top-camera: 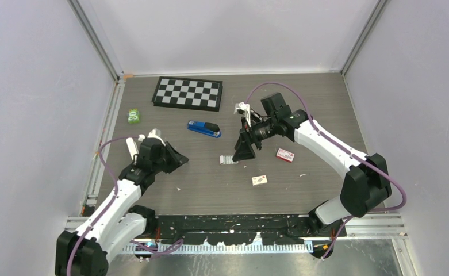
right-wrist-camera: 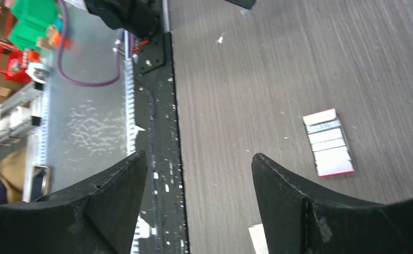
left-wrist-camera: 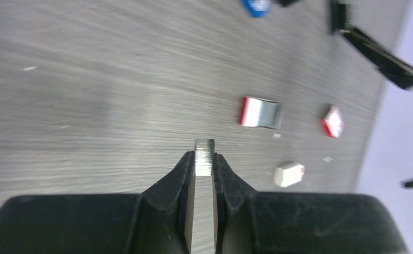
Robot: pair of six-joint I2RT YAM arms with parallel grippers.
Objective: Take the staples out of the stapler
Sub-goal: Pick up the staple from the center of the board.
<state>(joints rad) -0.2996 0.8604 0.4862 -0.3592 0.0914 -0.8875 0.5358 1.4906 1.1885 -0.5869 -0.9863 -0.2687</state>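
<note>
Step in hand: we judge it to be carrying the staple strip, pinched in the left gripper, to the open right gripper to hand it over.
Doing it well: we would bring the strip between the right gripper's fingers and let them close on it before parting the left ones. We would squeeze only lightly, since such strips probably snap easily.
Counter: grey wood-grain, scattered with small pale flecks.
Right gripper: fingers spread wide with nothing between them. It hovers near the counter's centre, just beside the loose staples.
Left gripper: clenched on the staple strip, whose ribbed end juts past the fingertips. It sits toward the left edge, about midway between the near and far edges.
Stapler: blue, lying between the centre and the far edge. We cannot tell whether its magazine holds more staples.
Red-and-white box: right of centre, contents hidden.
Whitish box: closer to the near edge, contents hidden.
Loose staples: short ribbed grey pieces with pale ends and a red rim on one side. They lie flat at the centre, apart from the stapler.
</note>
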